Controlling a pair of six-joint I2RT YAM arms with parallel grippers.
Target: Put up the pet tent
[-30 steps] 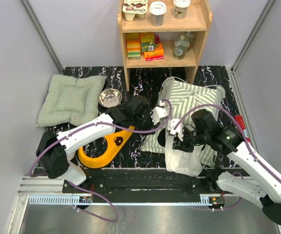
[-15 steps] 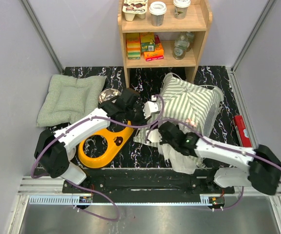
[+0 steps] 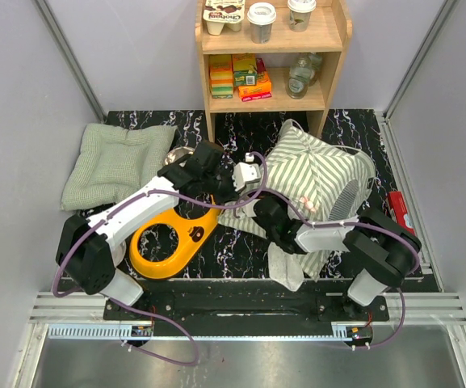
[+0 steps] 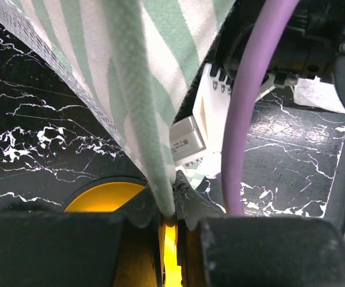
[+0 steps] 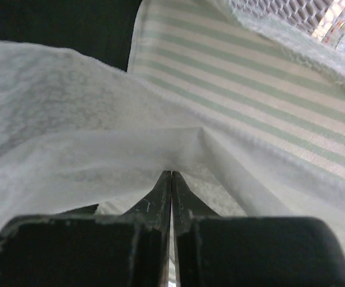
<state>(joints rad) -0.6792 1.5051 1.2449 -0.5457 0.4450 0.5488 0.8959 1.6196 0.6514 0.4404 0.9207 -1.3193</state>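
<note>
The pet tent (image 3: 317, 174) is a heap of green-and-white striped fabric at the right of the black marble table (image 3: 241, 133). A white mesh flap (image 3: 285, 271) hangs off its front. My left gripper (image 3: 245, 192) is at the tent's left edge, and in the left wrist view it (image 4: 169, 210) is shut on a fold of striped fabric (image 4: 142, 101). My right gripper (image 3: 261, 208) is just below it, at the same edge. Its jaws (image 5: 171, 177) are shut on nothing, with white tent cloth (image 5: 70, 119) loose around the tips.
A yellow bowl holder (image 3: 172, 242) lies under the left arm, with a metal bowl (image 3: 178, 153) half hidden behind it. A green quilted cushion (image 3: 119, 162) lies at back left. A wooden shelf (image 3: 269, 61) holds cartons and cups. A red object (image 3: 400, 212) lies at the right edge.
Both grippers have closed, only the left one on the tent. The right arm folded and swung its gripper left to the tent's left front edge. The tent fabric has risen and spread toward the right.
</note>
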